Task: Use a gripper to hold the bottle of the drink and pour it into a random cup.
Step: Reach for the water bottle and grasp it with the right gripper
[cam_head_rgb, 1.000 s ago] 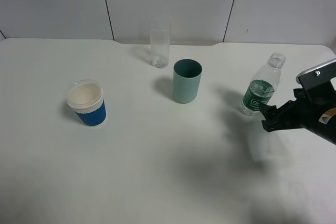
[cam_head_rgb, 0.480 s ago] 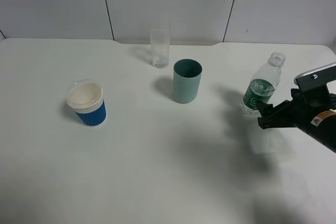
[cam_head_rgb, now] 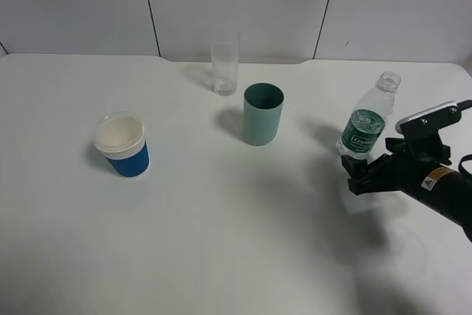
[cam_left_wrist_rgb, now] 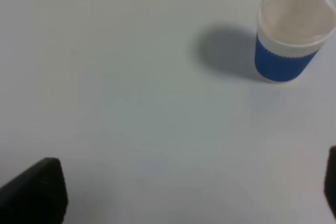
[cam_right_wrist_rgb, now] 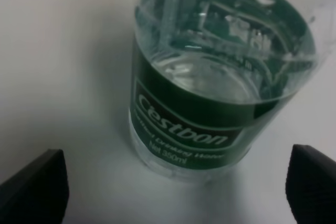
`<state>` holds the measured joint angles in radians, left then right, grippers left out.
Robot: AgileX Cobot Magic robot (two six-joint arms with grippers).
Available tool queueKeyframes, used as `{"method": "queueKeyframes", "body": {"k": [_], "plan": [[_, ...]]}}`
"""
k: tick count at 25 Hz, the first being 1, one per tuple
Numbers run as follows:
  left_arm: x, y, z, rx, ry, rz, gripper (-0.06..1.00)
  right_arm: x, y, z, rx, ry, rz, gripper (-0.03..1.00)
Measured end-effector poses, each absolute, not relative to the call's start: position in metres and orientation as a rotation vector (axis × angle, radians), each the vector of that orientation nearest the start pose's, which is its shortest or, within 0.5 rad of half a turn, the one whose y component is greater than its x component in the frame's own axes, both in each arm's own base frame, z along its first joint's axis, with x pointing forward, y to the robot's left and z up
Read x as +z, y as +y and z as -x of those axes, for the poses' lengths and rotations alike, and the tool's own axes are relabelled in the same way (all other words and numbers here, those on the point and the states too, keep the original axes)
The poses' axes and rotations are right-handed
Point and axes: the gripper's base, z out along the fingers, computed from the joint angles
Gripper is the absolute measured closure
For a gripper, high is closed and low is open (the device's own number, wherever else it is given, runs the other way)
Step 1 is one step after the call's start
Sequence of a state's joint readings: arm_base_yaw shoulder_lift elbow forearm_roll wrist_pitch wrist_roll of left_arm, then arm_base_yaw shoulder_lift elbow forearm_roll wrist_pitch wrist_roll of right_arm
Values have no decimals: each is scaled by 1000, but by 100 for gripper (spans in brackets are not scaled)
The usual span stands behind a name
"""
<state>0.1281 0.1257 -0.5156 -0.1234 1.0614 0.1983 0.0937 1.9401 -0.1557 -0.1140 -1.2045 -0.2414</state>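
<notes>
The bottle of the drink [cam_head_rgb: 366,119] stands upright at the right of the table, clear with a dark green label and no cap. In the right wrist view the bottle [cam_right_wrist_rgb: 215,72] fills the picture, just ahead of my right gripper [cam_right_wrist_rgb: 173,182], whose two dark fingertips [cam_right_wrist_rgb: 34,182] stand wide apart on either side. From above, the right gripper [cam_head_rgb: 358,176] is open, low at the near side of the bottle's base, not closed on it. The teal-green cup [cam_head_rgb: 263,113] stands left of the bottle, apart from it. My left gripper [cam_left_wrist_rgb: 184,187] is open with nothing between its fingers.
A blue cup with a white rim [cam_head_rgb: 122,145] stands at the left, also seen in the left wrist view as the blue cup [cam_left_wrist_rgb: 294,24]. A tall clear glass [cam_head_rgb: 225,63] stands at the back behind the teal cup. The white table [cam_head_rgb: 221,241] ends at a white wall.
My right gripper has moved left and lower, closing in on the bottle's base. The bottle, the cups and the glass have not moved.
</notes>
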Motion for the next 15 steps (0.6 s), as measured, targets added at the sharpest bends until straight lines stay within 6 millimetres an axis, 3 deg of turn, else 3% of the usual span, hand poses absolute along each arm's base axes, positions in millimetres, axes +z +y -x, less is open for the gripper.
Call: {"method": "queueKeyframes", "body": {"k": [8,15], "plan": [[282,-8,-14,39,2147,-73,-5,78,24,-207,-52,2025,399,15],[282,-8,-14,39,2147,-73,-5,79,24,-211,-97,1998,463,15]]}}
